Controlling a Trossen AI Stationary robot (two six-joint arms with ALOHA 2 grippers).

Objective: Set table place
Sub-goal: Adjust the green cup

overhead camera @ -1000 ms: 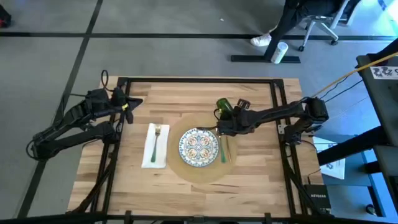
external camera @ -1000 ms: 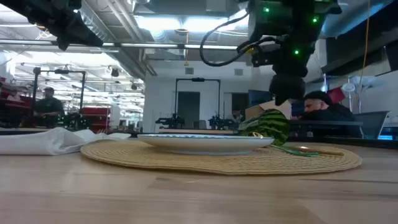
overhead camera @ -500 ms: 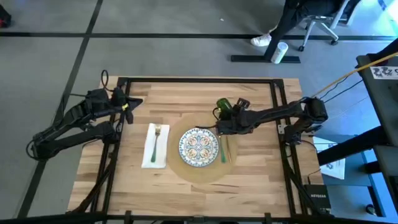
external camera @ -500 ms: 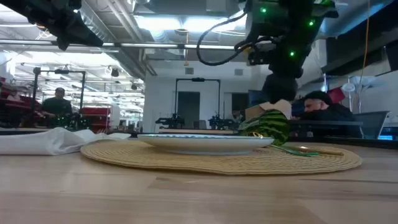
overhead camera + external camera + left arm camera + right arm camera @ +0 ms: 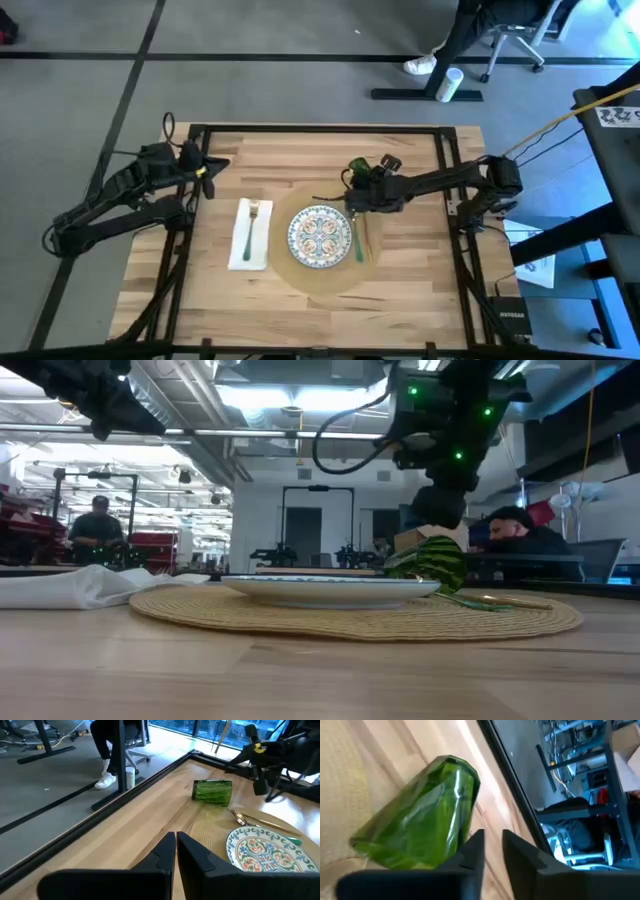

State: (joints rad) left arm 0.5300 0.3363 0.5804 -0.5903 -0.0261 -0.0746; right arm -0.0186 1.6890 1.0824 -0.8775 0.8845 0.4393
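Round placemat (image 5: 325,270), flat on table (image 5: 290,155), seemingly no long axis.

**Four cameras, one table**

The high view looks straight down on the whole table (image 5: 300,150). The low view sits at table-top height, facing level across into the room. Each wrist view looks close past its own fingers; both show the green glass (image 5: 212,791).

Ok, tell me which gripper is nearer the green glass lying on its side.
Right. The right gripper hovers right beside the green glass, at the placemat's far edge. The left gripper waits at the table's left edge, well away from it.
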